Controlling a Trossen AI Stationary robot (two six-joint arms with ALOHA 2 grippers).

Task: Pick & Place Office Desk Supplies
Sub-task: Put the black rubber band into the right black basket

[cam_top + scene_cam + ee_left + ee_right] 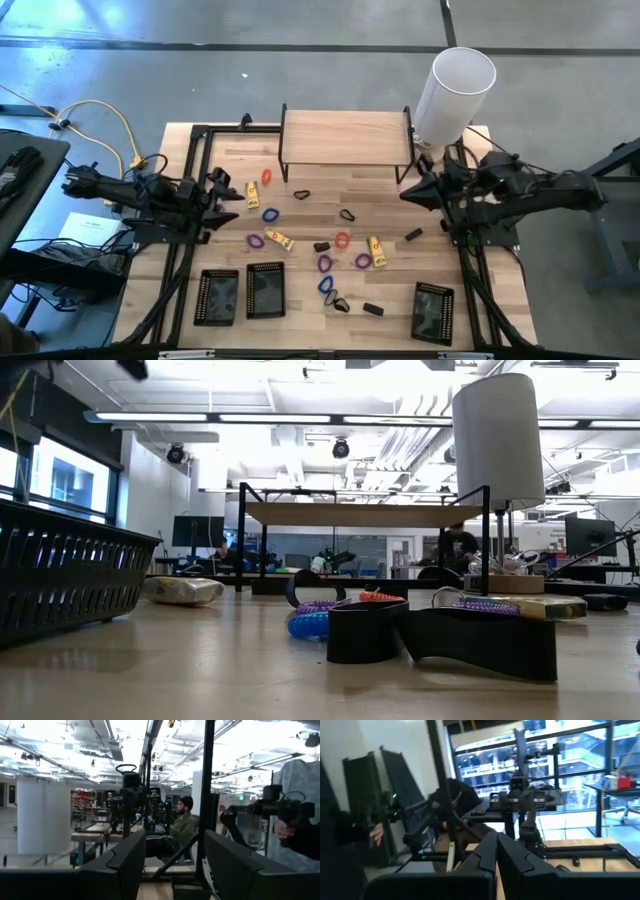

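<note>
Nothing is picked up yet, as far as I can judge: both arms are pulled back at the table's edges, but already moving. The left claw (222,200) hangs with its fingers apart and nothing between them, at the left side of the table; the right claw (415,190) has its fingers pressed together, empty, at the right side. The supplies lie scattered in the gap between the two claws: a yellow packet (252,194) and a blue loop (270,214) just ahead of the left claw, a black clip (413,235) near the right one, more loops farther off (the black trays (240,295) wait beyond them). Next, I'd guess, one claw must swing out over a nearby piece and drop onto it; the right would need to part its fingers first.
</note>
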